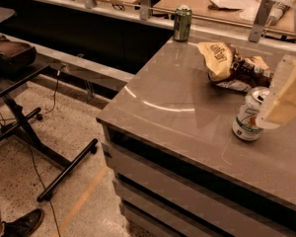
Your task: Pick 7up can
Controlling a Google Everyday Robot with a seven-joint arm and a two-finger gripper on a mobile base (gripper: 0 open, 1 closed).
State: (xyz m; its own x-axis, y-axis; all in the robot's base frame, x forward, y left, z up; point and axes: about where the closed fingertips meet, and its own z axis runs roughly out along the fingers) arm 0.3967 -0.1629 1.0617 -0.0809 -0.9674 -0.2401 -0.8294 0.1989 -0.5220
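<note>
Warm orange cast, dim indoor light. Curved glare streak on the surface (187,137) toward its left edge. Gripper (280,102) at the surface's right edge looks washed-out pale yellow. Deep shadow beneath the front edge.

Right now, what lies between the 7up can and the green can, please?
A crumpled chip bag, camera view; the gripper is beside the 7up can.
</note>
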